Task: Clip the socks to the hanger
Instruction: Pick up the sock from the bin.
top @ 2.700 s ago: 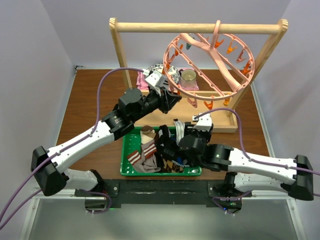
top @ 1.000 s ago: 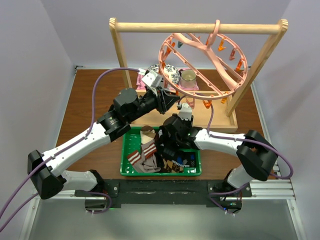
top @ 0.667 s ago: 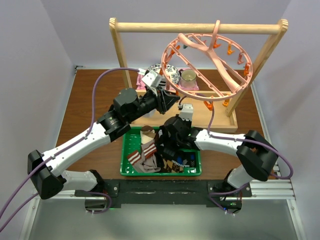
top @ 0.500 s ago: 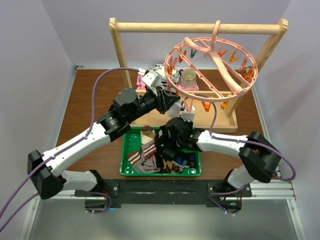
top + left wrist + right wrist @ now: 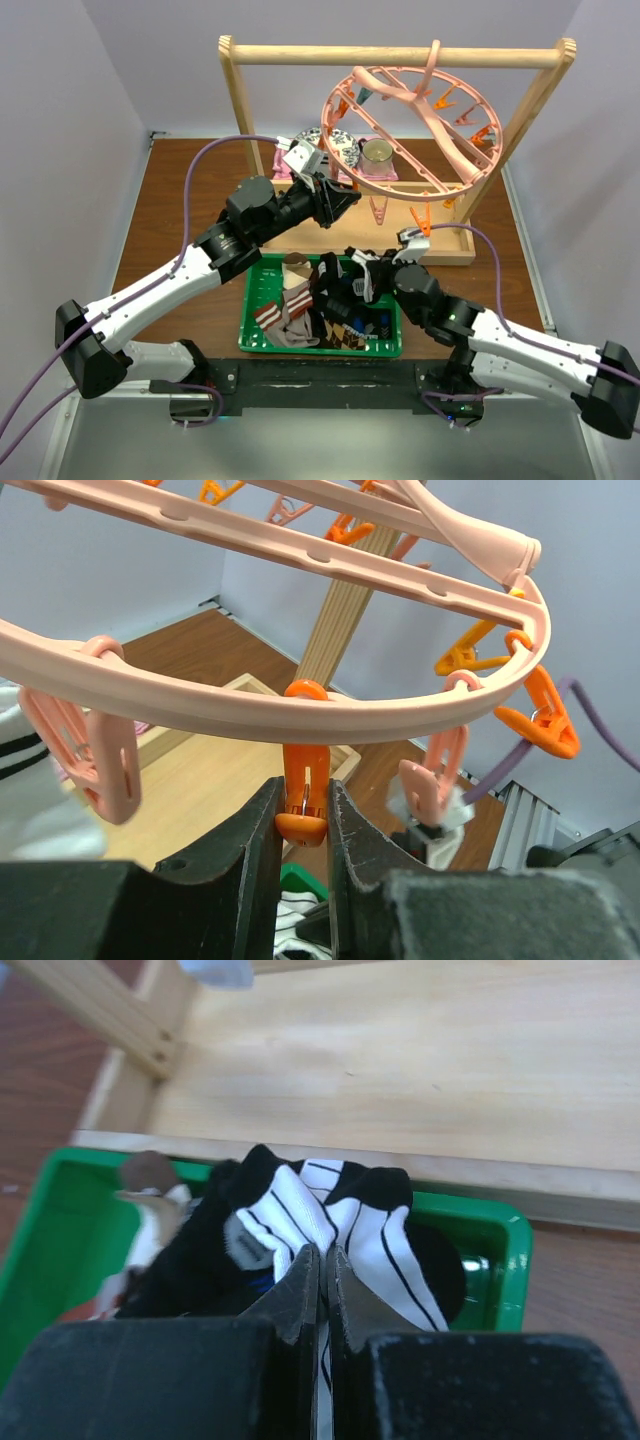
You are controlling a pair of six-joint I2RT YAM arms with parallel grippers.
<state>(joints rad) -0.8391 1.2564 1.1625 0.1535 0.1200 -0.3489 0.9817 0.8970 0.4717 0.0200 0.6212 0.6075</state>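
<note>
The pink round hanger (image 5: 400, 192) hangs by its hook from the wooden rack. My left gripper (image 5: 345, 200) is at its near rim, shut on one orange clip (image 5: 303, 790) that dangles from the rim (image 5: 250, 710). Its two fingers squeeze the clip's lower end. My right gripper (image 5: 322, 1255) is shut on a white sock with black stripes (image 5: 350, 1215), pinching its fabric over the green basket (image 5: 500, 1230). From above, that gripper (image 5: 370, 263) sits over the basket's back part. A brown sock with white stripes (image 5: 275, 312) and an argyle sock (image 5: 345, 335) lie in the basket.
The light wooden rack (image 5: 400, 55) stands at the back with its base tray (image 5: 440, 240) just behind the basket. A patterned bowl (image 5: 335, 145), a cup (image 5: 378, 152) and a pink cloth (image 5: 285, 165) lie behind the left gripper. Other clips hang round the rim.
My right gripper has shut on the striped sock, and the right arm has swung round to the near right. The hanger has swayed. The left gripper keeps its hold on the clip.
</note>
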